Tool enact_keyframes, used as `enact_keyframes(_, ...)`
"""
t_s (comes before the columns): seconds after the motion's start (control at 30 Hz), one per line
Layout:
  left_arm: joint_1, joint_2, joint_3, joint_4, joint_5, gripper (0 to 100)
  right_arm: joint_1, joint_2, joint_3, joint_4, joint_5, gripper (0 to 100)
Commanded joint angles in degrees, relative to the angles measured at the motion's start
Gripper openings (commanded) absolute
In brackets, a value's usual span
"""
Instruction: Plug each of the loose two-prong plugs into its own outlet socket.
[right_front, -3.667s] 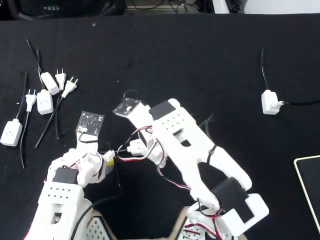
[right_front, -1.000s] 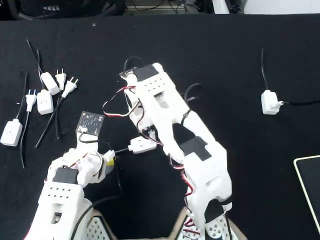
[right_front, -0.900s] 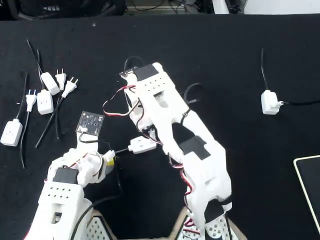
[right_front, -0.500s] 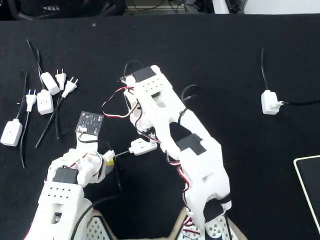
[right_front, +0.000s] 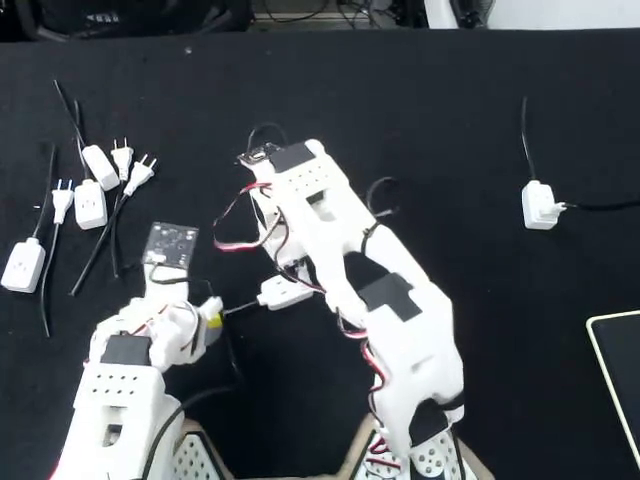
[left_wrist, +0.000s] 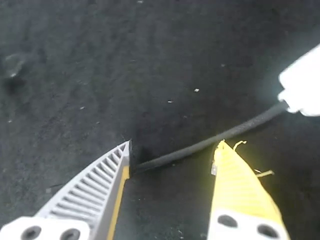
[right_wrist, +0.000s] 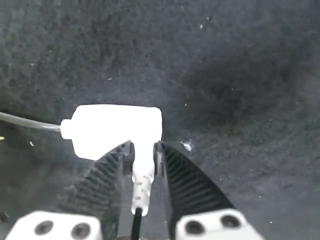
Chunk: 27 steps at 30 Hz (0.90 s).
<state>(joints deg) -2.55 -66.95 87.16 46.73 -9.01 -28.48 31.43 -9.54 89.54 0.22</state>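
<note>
right gripper (right_wrist: 143, 146): pinched narrow on a plug (right_wrist: 142, 182), ribbed fingers hugging both sides of its body

plug: nose butted straight up against a socket (right_wrist: 116, 131); can't tell how deep the prongs sit

socket: white block lying flat on the black table (right_front: 430, 110), about mid-table in front of both arms, with a thin cord leaving the end away from the plug

left gripper (left_wrist: 173, 145): spread wide and squeezing nothing, low over the cloth just beside that socket

cord (left_wrist: 190, 148): dark, runs from the socket across the gap between the left fingers, its near end slipping behind the grey one

loose plugs (right_front: 139, 173): three of them bunched at the table's far left, well away from both arms, cords trailing

spare sockets (right_front: 90, 205): three white blocks mixed in with those plugs, one lying nearer the left edge

far socket (right_front: 541, 205): alone on the right side, a plug sitting in it
</note>
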Motion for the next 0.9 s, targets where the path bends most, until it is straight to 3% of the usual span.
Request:
enact_keyframes(0.0,-4.00,-0.88,-3.38,-0.53,3.60,27,-0.53,-6.64,8.48,-6.95,0.70,1.1)
enact_keyframes(0.13,-8.13,-0.88,-4.53,-0.70,6.24,27,-0.53,-16.40,15.87,-10.20,1.41,2.9)
enact_keyframes(0.33,-14.73,-0.88,-5.85,-0.97,11.96,27,-1.23,-23.96,18.77,-11.08,8.35,23.3)
enact_keyframes(0.47,-19.38,-0.97,-6.99,-0.97,14.86,27,-2.37,-29.67,15.25,-8.97,15.03,21.7)
enact_keyframes(0.53,-21.32,-0.97,-7.08,-1.05,16.18,27,-3.96,-33.36,12.88,-6.59,20.13,21.9)
enact_keyframes(0.7,-24.66,-0.97,-7.87,-1.41,17.76,27,-7.65,-36.70,17.54,-4.22,40.79,22.0)
enact_keyframes(0.87,-28.09,-0.97,-8.40,-1.41,19.78,27,-8.09,-36.35,29.23,-12.75,53.63,22.0)
